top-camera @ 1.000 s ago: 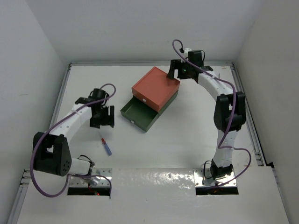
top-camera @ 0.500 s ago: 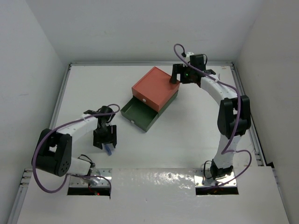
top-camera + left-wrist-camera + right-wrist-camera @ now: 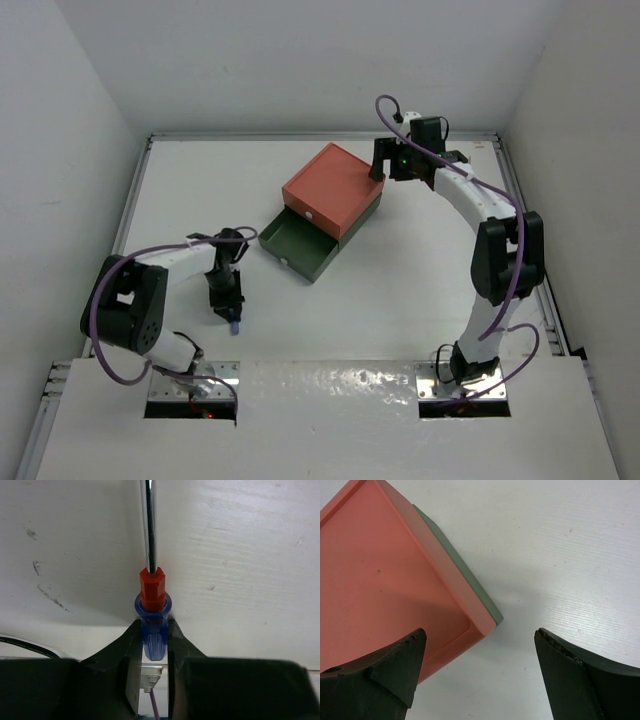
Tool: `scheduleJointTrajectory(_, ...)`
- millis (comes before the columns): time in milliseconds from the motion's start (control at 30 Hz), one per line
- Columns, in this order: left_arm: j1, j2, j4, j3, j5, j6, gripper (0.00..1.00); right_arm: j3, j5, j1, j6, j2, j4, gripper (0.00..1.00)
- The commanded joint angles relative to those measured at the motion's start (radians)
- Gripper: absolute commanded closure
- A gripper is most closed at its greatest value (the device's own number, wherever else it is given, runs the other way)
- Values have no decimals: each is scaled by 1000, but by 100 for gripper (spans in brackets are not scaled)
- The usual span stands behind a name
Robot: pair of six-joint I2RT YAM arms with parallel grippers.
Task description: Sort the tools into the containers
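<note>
Left end effector (image 3: 153,636) clamped on screwdriver (image 3: 152,588) | right end effector (image 3: 480,642) apart over salmon box (image 3: 380,570)

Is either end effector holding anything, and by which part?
Left end effector pinches the screwdriver by its blue handle; right end effector is open, holding nothing.

- Left arm (image 3: 165,258) folded low by the near-left corner; left gripper (image 3: 152,630) pointing down, fingers clamped on thin blue-and-red-handled screwdriver (image 3: 152,592).
- Right arm (image 3: 470,200) stretched toward the far edge; right gripper (image 3: 480,655) spread wide, angled down.
</note>
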Motion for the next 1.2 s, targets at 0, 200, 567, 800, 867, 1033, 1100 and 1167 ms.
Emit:
scheduleJointTrajectory(0,35,-7,31,24,-18,-10,100,4,16,-4,-17,-44,9,13)
scheduleJointTrajectory(200,35,-148,53,273,-7,178,100,25,-5,-4,-11,-52,5,13)
scheduleJointTrajectory(567,-14,-237,736,289,324,910,100,11,-18,-4,-18,-78,19,13)
scheduleJointTrajectory(800,-123,-90,693,300,369,1443,100,-61,1,-4,-28,-127,28,13)
scheduleJointTrajectory(867,-133,-59,683,295,367,1516,100,-73,2,-4,-31,-132,28,13)
scheduleJointTrajectory(1033,-147,24,680,315,286,1601,100,-87,5,-4,-34,-138,28,13)
scheduleJointTrajectory(1100,-150,31,643,308,260,1660,100,-90,5,-4,-35,-139,26,13)
scheduleJointTrajectory(1167,-150,27,617,269,239,1733,100,-90,7,-4,-40,-141,25,13)
